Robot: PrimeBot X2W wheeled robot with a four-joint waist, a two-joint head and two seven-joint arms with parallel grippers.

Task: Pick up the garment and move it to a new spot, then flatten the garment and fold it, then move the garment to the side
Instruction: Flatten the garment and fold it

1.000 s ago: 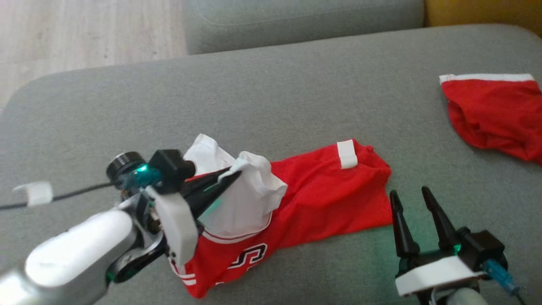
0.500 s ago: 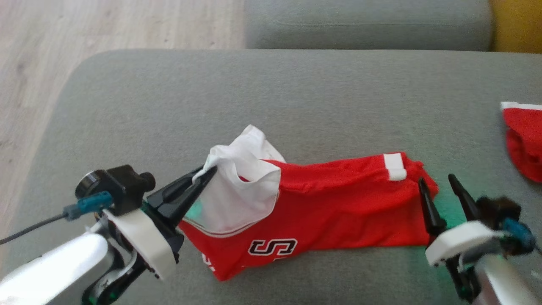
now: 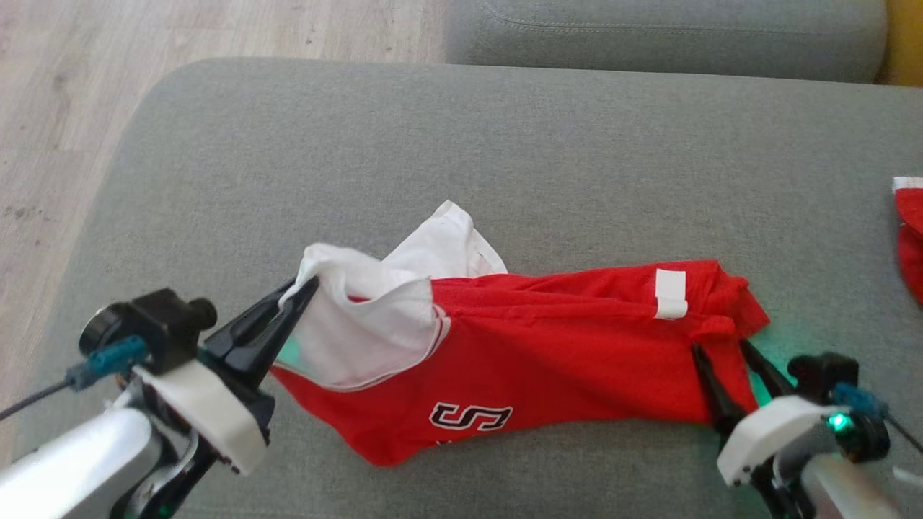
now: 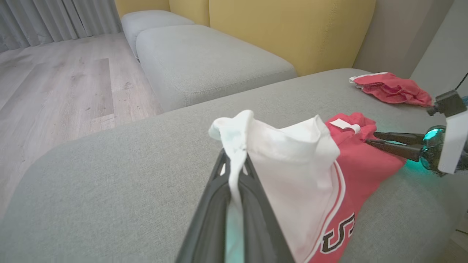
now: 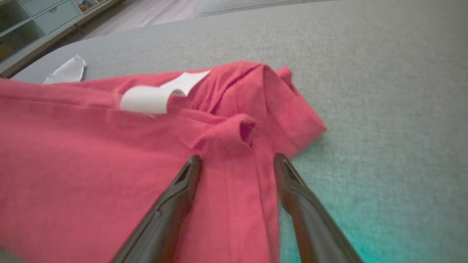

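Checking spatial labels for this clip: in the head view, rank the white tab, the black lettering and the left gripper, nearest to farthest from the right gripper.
1. White tab: beside the open right gripper, at the jersey's right end.
2. Black lettering: mid-jersey, front edge.
3. Left gripper: far left, shut on the jersey's white part.

A large grey woven-fabric upholstered seat cushion (image 3: pixel 505 144) spanned the foreground. A second grey fabric cushion (image 4: pixel 204 62) stood just beyond it. Yellow upholstered back panels (image 4: pixel 292 29) rose behind both. Pale wood-plank flooring (image 4: pixel 55 91) extended to the left, ending at grey pleated curtains (image 4: pixel 55 18). A pale green drawer unit (image 5: pixel 47 14) stood beyond the flooring.
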